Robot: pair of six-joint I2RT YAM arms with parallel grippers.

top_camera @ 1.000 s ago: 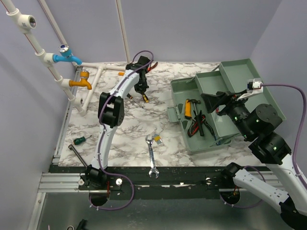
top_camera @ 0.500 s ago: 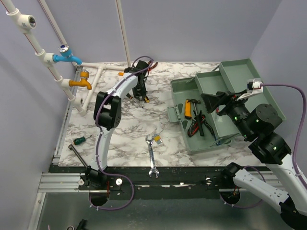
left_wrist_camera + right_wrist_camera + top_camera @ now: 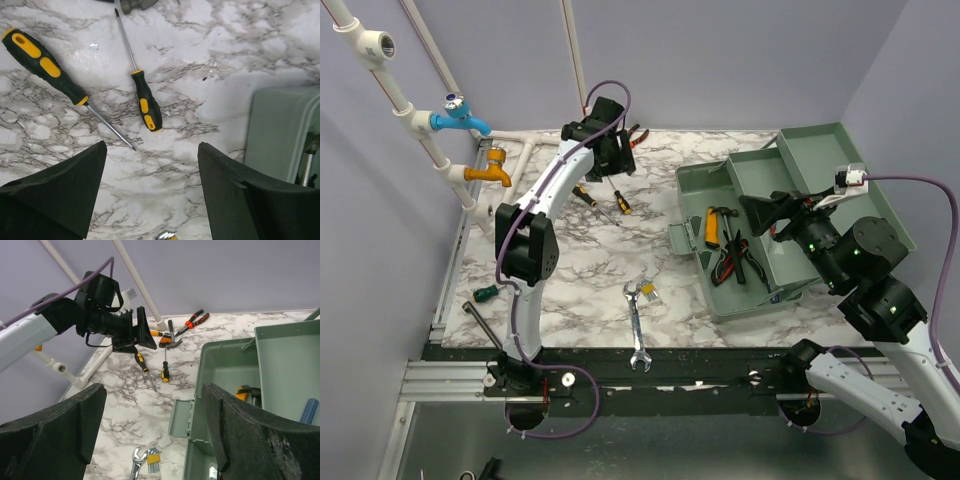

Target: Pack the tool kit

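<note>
Open grey-green plastic toolbox (image 3: 698, 195) sits on the right, with the right gripper (image 3: 152, 390) hovering over it, jaws spread and empty. Well apart to its left, the left gripper (image 3: 150, 150), wide and empty, hangs above the short yellow-and-black screwdriver (image 3: 147, 107). Its handle is toward the fingers and its shaft runs away, so the left arm is nearer.
</note>
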